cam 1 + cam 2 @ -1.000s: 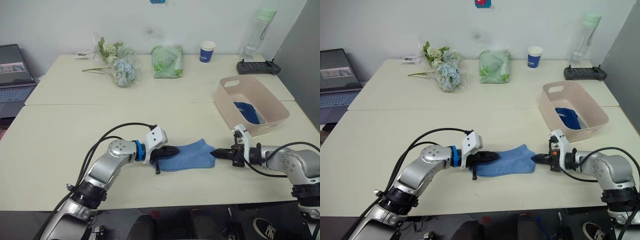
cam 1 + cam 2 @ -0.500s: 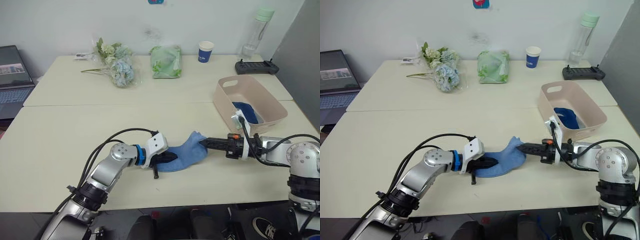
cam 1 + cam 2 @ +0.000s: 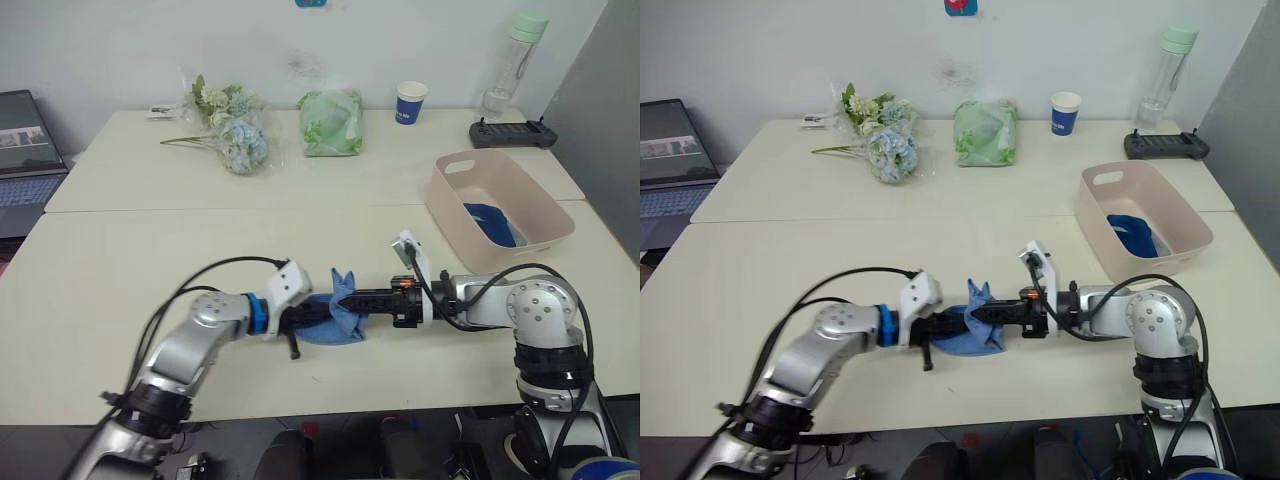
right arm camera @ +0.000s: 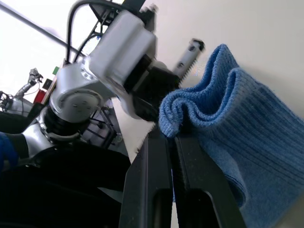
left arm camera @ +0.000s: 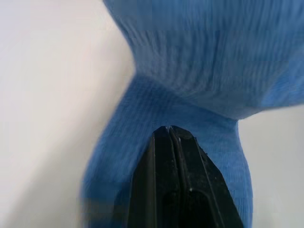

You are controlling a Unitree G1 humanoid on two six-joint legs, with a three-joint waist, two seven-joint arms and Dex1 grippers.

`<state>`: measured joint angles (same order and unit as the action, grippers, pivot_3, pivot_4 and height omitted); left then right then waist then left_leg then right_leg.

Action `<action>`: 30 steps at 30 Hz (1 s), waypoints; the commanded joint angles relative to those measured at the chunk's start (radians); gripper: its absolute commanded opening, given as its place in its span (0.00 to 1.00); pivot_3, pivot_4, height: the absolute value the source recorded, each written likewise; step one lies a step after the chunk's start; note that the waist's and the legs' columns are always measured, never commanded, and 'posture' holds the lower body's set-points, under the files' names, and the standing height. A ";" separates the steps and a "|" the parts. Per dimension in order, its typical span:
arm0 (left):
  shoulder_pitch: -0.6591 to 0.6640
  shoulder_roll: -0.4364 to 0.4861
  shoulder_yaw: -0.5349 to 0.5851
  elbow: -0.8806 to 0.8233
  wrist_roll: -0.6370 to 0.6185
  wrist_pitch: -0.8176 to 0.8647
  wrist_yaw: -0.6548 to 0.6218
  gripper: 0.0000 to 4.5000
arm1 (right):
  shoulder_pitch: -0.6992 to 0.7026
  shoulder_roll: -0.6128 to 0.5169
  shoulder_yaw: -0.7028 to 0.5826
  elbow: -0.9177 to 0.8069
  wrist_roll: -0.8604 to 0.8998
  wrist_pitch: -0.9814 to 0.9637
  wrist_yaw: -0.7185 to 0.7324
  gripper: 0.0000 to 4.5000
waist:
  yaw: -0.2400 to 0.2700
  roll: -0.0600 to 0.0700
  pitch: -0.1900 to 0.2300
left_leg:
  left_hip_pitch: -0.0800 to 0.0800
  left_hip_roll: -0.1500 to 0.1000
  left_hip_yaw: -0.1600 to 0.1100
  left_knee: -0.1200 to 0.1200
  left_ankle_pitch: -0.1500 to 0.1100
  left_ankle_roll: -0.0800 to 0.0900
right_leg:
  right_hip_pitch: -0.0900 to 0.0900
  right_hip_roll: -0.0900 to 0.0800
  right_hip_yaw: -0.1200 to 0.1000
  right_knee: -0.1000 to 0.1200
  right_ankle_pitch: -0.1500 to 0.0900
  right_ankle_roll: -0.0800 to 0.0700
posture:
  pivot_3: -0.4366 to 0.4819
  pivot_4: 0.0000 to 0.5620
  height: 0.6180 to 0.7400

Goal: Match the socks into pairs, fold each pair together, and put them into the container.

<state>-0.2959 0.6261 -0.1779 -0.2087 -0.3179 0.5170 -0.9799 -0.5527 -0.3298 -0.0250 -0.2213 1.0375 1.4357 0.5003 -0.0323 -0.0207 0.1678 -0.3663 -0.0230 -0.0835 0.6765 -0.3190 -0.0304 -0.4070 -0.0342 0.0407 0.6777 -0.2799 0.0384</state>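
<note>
The cream desk (image 3: 120,260) spans most of the frame in the head views. Toward the right edge, above centre, the pale pink container (image 3: 452,196) stands on it: a rectangular tub with rounded corners and a slot handle in its far wall, holding a dark blue sock (image 3: 495,224) flat on its floor.

At lower centre, the light blue socks (image 3: 338,315) lie on the desk as one bunched, doubled-over bundle of ribbed knit, one end standing up in a small peak while the rest sits flat. How many layers are in the bundle cannot be told. In the right wrist view a thick fold of this fabric curls over on itself, the ribbing plain along its side.

The left gripper (image 3: 312,316) comes in from the left of the bundle and the right gripper (image 3: 345,297) from the right, the two almost meeting over the fabric. In the left wrist view the left gripper's fingers (image 5: 161,166) are pressed together at the tips with blue knit lying under and around them; whether fabric is pinched between them cannot be told. In the right wrist view the right gripper's fingers (image 4: 190,166) are closed narrow on the curled edge of the light blue socks
</note>
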 commanded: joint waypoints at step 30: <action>0.127 0.171 0.012 -0.198 -0.034 -0.023 0.027 0.00 | -0.005 -0.144 0.092 0.046 -0.161 -0.066 0.089 0.98 | -0.006 0.002 0.002 | 0.001 0.001 0.003 -0.001 0.000 0.000 | 0.000 0.001 0.000 0.000 0.000 0.000 | 0.48 0.27 1.00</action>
<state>-0.1699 0.8006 -0.1448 -0.4353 -0.4086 0.5558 -0.9525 -0.5561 -0.4704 0.0575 -0.1427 0.8829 1.3989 0.5690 -0.0386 -0.0187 0.1698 -0.3653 -0.0225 -0.0806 0.6754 -0.3190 -0.0304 -0.4070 -0.0329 0.0406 0.6773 -0.2799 0.0383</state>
